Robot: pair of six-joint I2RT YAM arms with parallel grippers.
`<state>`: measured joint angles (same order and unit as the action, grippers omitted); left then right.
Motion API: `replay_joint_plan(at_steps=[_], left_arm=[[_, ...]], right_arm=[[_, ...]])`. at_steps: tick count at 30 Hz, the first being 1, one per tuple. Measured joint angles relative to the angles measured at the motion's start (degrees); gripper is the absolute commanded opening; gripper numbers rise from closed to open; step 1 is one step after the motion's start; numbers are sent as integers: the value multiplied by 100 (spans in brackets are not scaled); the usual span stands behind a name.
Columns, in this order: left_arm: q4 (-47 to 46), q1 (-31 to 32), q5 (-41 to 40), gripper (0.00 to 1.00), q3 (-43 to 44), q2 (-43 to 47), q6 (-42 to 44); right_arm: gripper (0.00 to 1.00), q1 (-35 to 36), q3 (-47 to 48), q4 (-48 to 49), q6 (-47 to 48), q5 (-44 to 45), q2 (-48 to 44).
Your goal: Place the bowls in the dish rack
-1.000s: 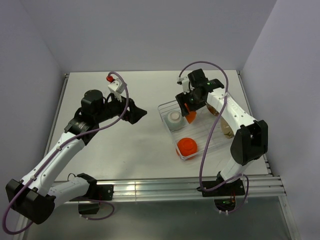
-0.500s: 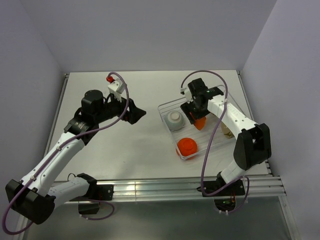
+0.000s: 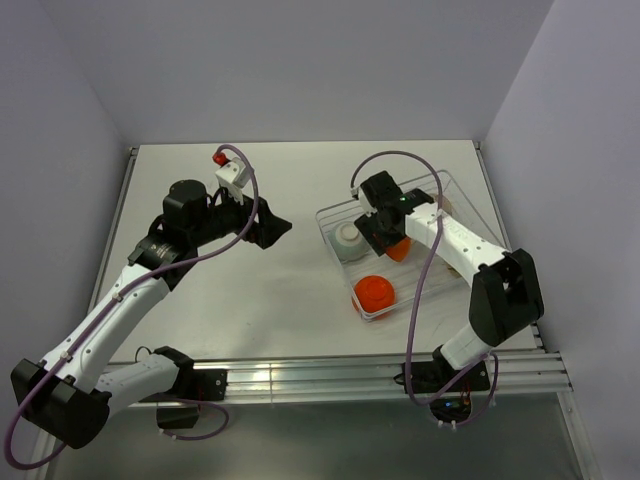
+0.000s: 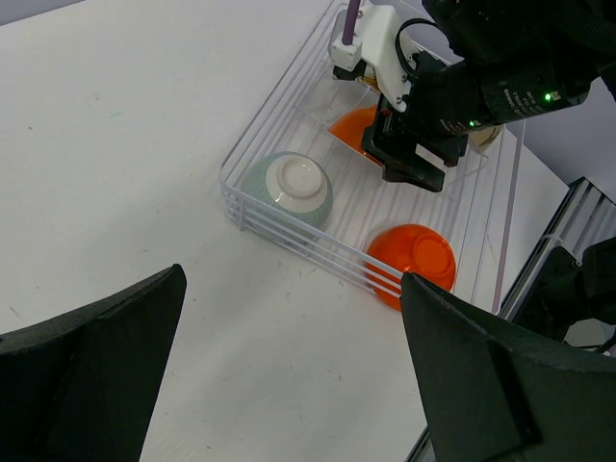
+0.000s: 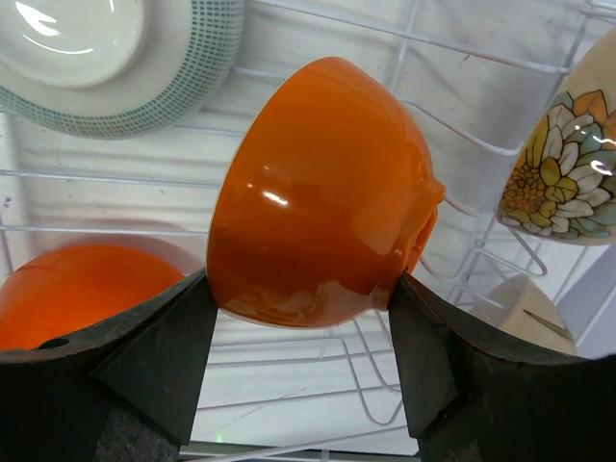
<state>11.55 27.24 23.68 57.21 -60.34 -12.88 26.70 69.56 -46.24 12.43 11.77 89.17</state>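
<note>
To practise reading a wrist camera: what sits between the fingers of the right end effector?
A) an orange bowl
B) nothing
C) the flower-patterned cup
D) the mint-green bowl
A: the right wrist view shows the orange bowl pressed between both fingers of the right end effector.

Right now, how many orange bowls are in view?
2. One orange bowl is gripped in the right claw over the dish rack. The second orange bowl sits upside down at the rack's near corner. The arm may hide more.
</note>
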Motion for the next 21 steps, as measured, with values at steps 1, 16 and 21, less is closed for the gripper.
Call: replay_joint_plan(at_steps=[1, 16, 21], left_arm=[[-2, 0, -4, 99, 0, 0, 4], [-4, 0, -4, 100, 0, 13, 15], [-4, 0, -4, 99, 0, 20, 15]], right_arm=[[0, 37, -33, 33, -11, 85, 0], [0, 389, -289, 33, -70, 879, 0], [0, 437, -313, -7, -85, 955, 15]])
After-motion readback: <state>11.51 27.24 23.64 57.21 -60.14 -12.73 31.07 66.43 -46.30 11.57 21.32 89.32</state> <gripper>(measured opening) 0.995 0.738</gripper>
